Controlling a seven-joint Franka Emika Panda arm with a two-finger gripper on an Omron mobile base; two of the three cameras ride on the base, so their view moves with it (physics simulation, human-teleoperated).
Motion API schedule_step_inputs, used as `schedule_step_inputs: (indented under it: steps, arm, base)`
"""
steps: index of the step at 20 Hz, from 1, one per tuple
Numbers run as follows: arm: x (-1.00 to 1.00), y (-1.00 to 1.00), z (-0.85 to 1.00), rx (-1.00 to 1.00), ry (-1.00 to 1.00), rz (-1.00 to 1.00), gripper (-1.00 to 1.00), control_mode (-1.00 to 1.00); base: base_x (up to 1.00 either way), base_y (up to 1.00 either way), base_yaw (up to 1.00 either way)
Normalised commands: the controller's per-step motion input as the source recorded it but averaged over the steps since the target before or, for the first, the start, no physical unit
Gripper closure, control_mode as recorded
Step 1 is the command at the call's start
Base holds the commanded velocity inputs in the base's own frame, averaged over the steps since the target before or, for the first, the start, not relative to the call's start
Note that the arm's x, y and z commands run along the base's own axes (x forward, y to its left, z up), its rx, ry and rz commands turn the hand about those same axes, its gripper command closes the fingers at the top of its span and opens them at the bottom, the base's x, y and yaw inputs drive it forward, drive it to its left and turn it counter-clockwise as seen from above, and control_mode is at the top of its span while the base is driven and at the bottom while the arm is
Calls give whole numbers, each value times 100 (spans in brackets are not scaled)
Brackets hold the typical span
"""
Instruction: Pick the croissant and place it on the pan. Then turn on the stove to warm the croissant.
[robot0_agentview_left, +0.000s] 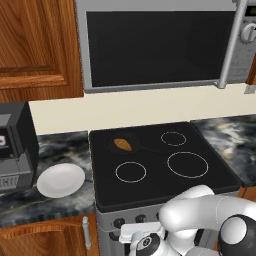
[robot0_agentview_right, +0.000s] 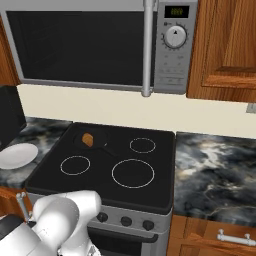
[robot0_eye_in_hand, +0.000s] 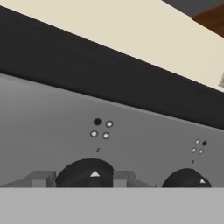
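While croissant sits in pan, hand view shows hand straddling knob.

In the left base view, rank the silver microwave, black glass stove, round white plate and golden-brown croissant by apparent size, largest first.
1. Silver microwave
2. Black glass stove, close to it; nearness to the camera makes this order unsure
3. Round white plate
4. Golden-brown croissant, smallest, lying in the black pan

even, flat rendered light, sharp throughout, with perhaps a faint shadow beneath the microwave.
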Motion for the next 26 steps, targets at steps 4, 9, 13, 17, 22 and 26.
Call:
schedule_step_inputs:
  steps: [4, 9, 13, 17, 22, 26]
  arm:
    - [0, 0, 0, 0, 0, 1, 100, -100]
    - [2, 0, -6, 0, 0, 11, 100, -100]
    - [4, -1, -28, -1, 1, 22, 100, -100]
    - [3, -8, -38, -4, 1, 31, 100, -100]
    - [2, -17, -44, -8, 2, 38, 100, -100]
    - [3, -19, -48, -11, 4, 41, 100, -100]
  base:
    - [0, 0, 0]
    - [0, 0, 0]
    - [0, 0, 0]
    - [0, 0, 0]
    - [0, 0, 0]
    - [0, 0, 0]
